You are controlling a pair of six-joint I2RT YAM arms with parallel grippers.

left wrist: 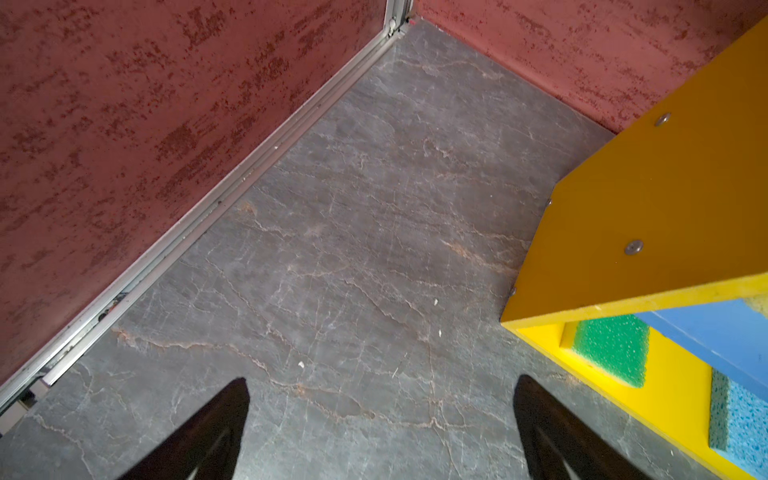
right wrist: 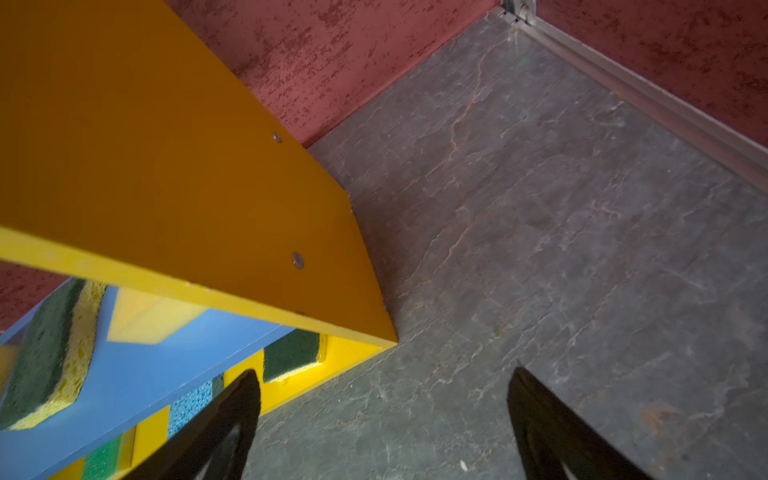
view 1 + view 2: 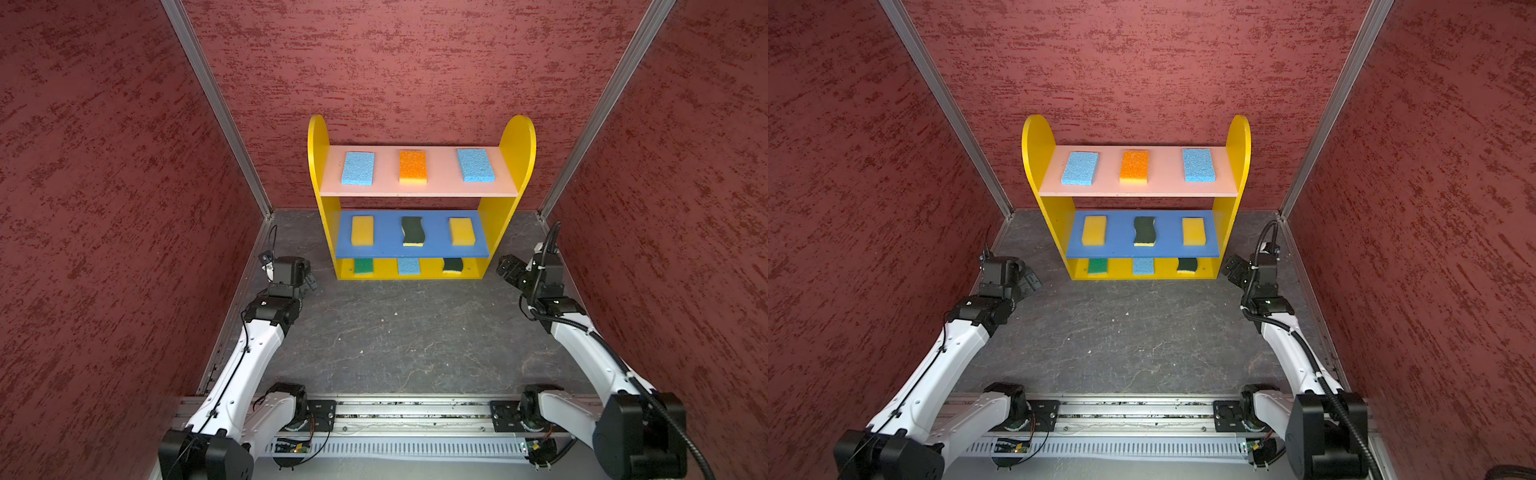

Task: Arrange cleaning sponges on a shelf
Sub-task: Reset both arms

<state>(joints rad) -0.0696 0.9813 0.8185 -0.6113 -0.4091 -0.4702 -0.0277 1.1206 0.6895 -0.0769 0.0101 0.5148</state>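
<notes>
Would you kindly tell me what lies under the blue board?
A green sponge, light blue sponge, dark green sponge, on the yellow bottom board; the blue board covers their backs.

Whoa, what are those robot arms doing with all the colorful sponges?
Two robot arms are beside a little shelf of sponges. All nine sit there, three on each board, with the orange sponge top middle. Neither arm holds anything: the left gripper and right gripper are open and empty, one beside each end of the shelf.

No text, label, brand, number or sign can be read on anything.
</notes>
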